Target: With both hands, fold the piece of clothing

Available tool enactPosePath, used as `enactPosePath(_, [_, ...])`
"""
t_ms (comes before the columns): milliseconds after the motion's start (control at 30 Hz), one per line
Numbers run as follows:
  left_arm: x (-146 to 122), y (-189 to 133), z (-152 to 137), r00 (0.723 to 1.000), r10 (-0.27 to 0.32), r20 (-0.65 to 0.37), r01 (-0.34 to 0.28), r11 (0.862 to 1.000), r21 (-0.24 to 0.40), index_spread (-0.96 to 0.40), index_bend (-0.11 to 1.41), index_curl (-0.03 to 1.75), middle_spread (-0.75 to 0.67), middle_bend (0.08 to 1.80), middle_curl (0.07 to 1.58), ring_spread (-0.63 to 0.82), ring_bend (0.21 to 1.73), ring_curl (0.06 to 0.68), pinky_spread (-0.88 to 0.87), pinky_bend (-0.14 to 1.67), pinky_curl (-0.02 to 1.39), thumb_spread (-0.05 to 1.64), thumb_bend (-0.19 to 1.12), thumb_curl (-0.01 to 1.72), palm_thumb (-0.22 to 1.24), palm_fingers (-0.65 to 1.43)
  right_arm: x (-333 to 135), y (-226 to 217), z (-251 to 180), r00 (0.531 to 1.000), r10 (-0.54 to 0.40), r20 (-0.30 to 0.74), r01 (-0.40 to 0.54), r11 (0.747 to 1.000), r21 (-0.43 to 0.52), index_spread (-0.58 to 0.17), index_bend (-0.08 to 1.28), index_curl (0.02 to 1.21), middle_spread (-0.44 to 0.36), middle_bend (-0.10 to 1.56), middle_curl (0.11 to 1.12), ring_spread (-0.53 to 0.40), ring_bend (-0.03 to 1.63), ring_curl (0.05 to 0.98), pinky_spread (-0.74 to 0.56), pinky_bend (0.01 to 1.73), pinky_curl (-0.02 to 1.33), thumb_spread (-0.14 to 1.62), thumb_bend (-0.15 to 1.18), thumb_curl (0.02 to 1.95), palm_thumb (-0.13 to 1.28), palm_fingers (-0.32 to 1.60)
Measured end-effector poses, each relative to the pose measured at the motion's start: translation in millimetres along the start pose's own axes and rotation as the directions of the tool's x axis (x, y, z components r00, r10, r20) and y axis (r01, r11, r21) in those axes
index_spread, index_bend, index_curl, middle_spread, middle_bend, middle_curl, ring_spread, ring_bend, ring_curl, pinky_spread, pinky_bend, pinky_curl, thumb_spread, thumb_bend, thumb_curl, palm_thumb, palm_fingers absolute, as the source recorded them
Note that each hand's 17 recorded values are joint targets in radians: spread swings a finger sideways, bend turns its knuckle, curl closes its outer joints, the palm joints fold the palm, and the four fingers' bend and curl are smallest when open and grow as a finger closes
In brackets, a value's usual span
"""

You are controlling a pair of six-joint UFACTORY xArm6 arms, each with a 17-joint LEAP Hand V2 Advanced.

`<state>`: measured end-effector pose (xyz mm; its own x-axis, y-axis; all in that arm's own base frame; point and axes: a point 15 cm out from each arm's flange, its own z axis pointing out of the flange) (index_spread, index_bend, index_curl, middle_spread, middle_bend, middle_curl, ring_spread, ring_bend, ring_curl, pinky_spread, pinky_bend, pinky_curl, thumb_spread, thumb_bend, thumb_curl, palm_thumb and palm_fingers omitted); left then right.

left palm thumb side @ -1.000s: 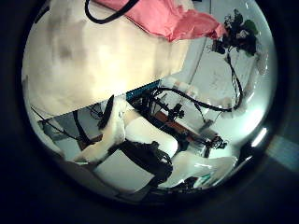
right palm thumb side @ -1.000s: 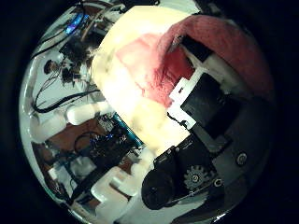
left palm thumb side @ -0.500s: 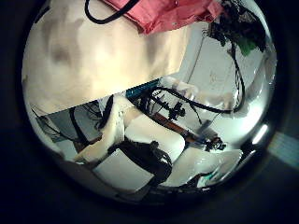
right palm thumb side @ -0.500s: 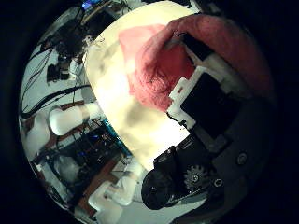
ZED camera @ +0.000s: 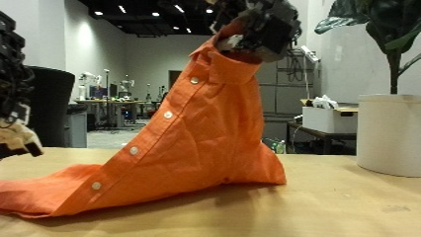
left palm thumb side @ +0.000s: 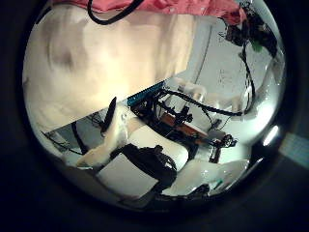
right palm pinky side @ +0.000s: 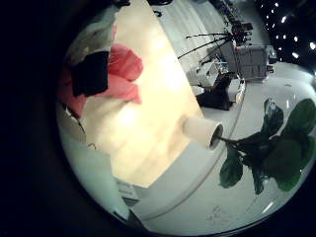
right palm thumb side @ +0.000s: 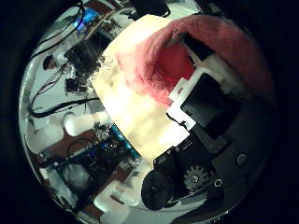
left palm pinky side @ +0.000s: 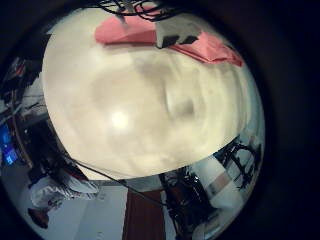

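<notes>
The orange button-front shirt of crumpled woven cloth hangs in a long slant: its upper end is gathered at the right hand, high above the pale wooden surface, and its lower end trails down to lie flat on that surface near the front edge, below the left hand. The button placket runs along that slope, so the shirt's long axis goes from the raised hand down and across toward the other one.

The right hand has its fingers curled round a bunch of the cloth; its thumb-side palm view shows the fabric packed against the fingers. The left hand hangs apart from the shirt at the surface's side; its palm views show only bare surface with the shirt lying beyond it. How its fingers stand I cannot tell.

The trailing hem lies nearest the left hand, so I would expect that hand to take it. A white cylindrical pot holding a green plant stands at the surface's far corner.
</notes>
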<state>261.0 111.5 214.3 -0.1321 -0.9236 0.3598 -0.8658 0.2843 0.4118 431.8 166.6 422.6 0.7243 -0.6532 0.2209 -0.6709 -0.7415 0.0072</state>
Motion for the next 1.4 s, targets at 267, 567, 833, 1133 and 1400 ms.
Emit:
enactPosePath(267, [22, -34, -18, 0.998, 0.031, 0.052, -0.030, 1.000, -0.007, 0.08, 0.15, 0.27, 0.38, 0.17, 0.24, 0.59, 0.38, 0.216, 0.53, 0.25, 0.32, 1.11, -0.02, 0.38, 0.58, -0.05, 16, 80, 25, 0.992, 0.092, 0.087, -0.092, 0.996, -0.012, -0.234, 1.12, 0.73, -0.101, 1.40, 0.69, -0.244, 1.28, 0.811, -0.27, 1.14, 1.01, 1.13, 0.02, 1.20, 1.05, 1.11])
enactPosePath(567, [33, -43, -20, 0.998, 0.033, 0.051, -0.031, 0.999, -0.028, 0.08, 0.15, 0.27, 0.38, 0.17, 0.24, 0.59, 0.38, 0.216, 0.53, 0.25, 0.32, 1.10, -0.02, 0.38, 0.58, -0.05, 36, 176, 96, 0.966, 0.203, 0.161, -0.195, 0.979, -0.067, -0.237, 1.12, 0.74, -0.101, 1.40, 0.68, -0.246, 1.27, 0.820, -0.28, 1.13, 1.02, 1.14, 0.01, 1.22, 1.05, 1.11])
enactPosePath(833, [32, -43, -19, 0.999, 0.017, 0.050, -0.015, 0.999, -0.034, 0.08, 0.15, 0.27, 0.38, 0.17, 0.24, 0.59, 0.38, 0.216, 0.53, 0.25, 0.32, 1.10, -0.02, 0.38, 0.57, -0.05, 81, 240, 113, 0.936, 0.313, 0.162, -0.302, 0.949, -0.087, -0.239, 1.11, 0.75, -0.101, 1.40, 0.68, -0.247, 1.27, 0.826, -0.28, 1.12, 1.03, 1.14, 0.01, 1.23, 1.05, 1.11])
enactPosePath(1133, [23, -37, -17, 0.999, -0.006, 0.039, 0.008, 0.999, -0.036, 0.08, 0.15, 0.27, 0.38, 0.17, 0.24, 0.59, 0.38, 0.216, 0.53, 0.25, 0.32, 1.10, -0.02, 0.39, 0.57, -0.05, 105, 257, 104, 0.915, 0.362, 0.178, -0.359, 0.932, -0.052, -0.240, 1.10, 0.76, -0.101, 1.40, 0.68, -0.249, 1.26, 0.832, -0.28, 1.11, 1.03, 1.14, 0.00, 1.24, 1.06, 1.12])
enactPosePath(1400, [10, -27, -11, 1.000, -0.020, 0.002, 0.020, 0.999, -0.029, 0.08, 0.15, 0.27, 0.38, 0.17, 0.24, 0.59, 0.38, 0.216, 0.53, 0.25, 0.32, 1.10, -0.02, 0.39, 0.57, -0.05, 101, 200, 66, 0.925, 0.306, 0.226, -0.324, 0.945, 0.046, -0.241, 1.10, 0.76, -0.101, 1.39, 0.68, -0.247, 1.26, 0.833, -0.28, 1.11, 1.04, 1.14, 0.00, 1.25, 1.05, 1.12])
